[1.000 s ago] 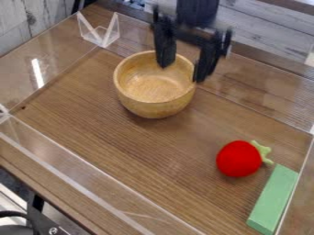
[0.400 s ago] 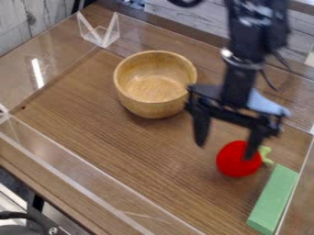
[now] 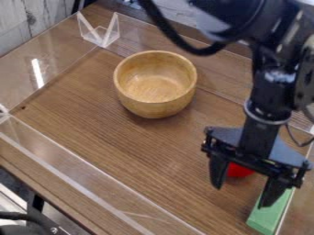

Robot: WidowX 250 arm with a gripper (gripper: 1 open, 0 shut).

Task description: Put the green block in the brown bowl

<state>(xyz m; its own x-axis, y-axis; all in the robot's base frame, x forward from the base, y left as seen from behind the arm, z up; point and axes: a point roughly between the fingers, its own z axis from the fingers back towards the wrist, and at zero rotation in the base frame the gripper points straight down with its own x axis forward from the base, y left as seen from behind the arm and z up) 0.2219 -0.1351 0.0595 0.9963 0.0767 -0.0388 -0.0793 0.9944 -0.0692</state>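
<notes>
The green block (image 3: 269, 217) lies flat on the wooden table (image 3: 110, 156) down at the 5 o'clock corner of the view, its long side running up toward 1 o'clock; only its lower end shows, because the arm covers the rest. Directly over it hangs the gripper (image 3: 252, 182), pointing straight down with its two dark fingers (image 3: 221, 172) spread wide and nothing between them. One finger stands at the block's upper end and the other off to the 9 o'clock side, so the fingers do not look squared across the bar. Behind the fingers a patch of the red strawberry toy (image 3: 243, 166) peeks through, just beside the block's far end, close enough to get caught in a careless grasp. The brown bowl (image 3: 154, 83) sits empty well apart, up toward 11 o'clock from the block. The step in hand reads as the approach for the pick: nothing is held and the block is not yet lifted. The next move probably calls for shifting toward 5 o'clock so the fingers straddle the bar's narrow width clear of the toy, sinking until they flank it, then closing. Whether the fingertips already touch the table cannot be told from this view.
</notes>
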